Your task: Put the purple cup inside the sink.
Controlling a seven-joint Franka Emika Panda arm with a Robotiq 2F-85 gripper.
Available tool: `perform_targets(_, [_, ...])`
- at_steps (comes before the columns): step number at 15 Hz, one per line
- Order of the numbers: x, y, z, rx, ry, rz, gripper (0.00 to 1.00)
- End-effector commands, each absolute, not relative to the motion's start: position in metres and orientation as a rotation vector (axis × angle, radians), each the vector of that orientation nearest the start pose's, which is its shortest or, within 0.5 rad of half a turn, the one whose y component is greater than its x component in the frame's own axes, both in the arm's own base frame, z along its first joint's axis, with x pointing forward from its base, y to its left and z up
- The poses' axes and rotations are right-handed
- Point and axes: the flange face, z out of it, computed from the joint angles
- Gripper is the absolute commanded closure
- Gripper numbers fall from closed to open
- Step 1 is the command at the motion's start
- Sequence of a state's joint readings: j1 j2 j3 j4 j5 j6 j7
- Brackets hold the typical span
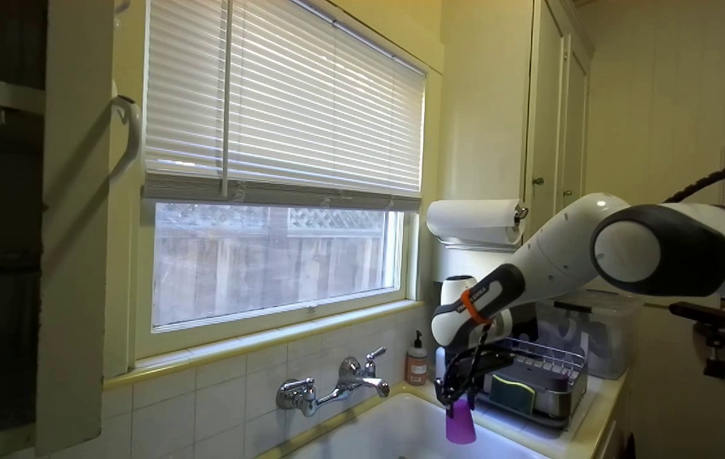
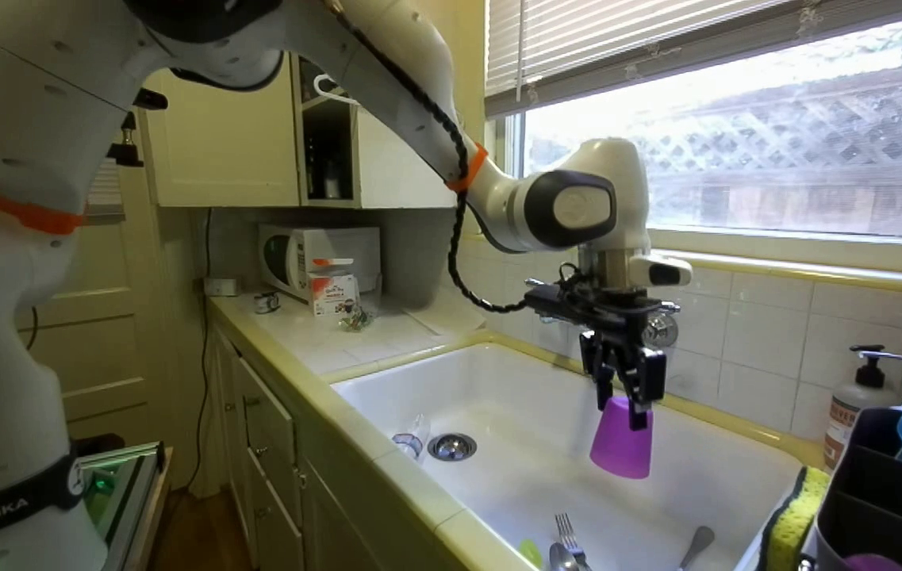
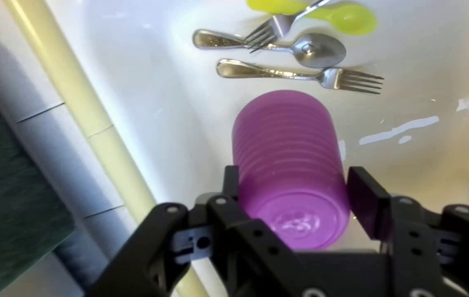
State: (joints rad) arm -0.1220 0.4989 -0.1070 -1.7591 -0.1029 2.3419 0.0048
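We are holding the purple plastic cup (image 2: 622, 446) mouth-down, right of centre in an exterior view, over the sink (image 2: 518, 396), our Robotiq gripper (image 3: 294, 177) clamping the cup's narrow base end from both sides, presumably because we are aiming to set it down rim-first.

This is a kitchen, by its look a home's: a white sink (image 2: 526, 428), with a wall faucet (image 1: 362, 380) above, is set in a tiled, yellow-trimmed bench (image 2: 324, 349). A microwave (image 2: 324, 242) stands towards one end edge, a dish rack (image 1: 572, 399) towards the opposite one. A paper towel roll (image 1: 474, 220) hangs by a cupboard (image 1: 547, 108).
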Motion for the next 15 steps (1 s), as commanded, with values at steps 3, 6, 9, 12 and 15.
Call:
perform_targets(3, [0.698, -0.141, 0.212, -3.224, 0.285, -0.023, 0.58])
perform_targets(6, [0.715, -0.130, 0.172, -3.312, 0.267, 0.123, 0.58])
perform_targets(9, [0.724, -0.112, 0.137, -3.375, 0.224, 0.310, 0.58])
perform_targets(12, [0.717, -0.107, 0.136, -3.343, 0.193, 0.319, 0.33])
perform_targets(15, [0.717, -0.104, 0.152, -3.381, 0.160, 0.216, 0.58])
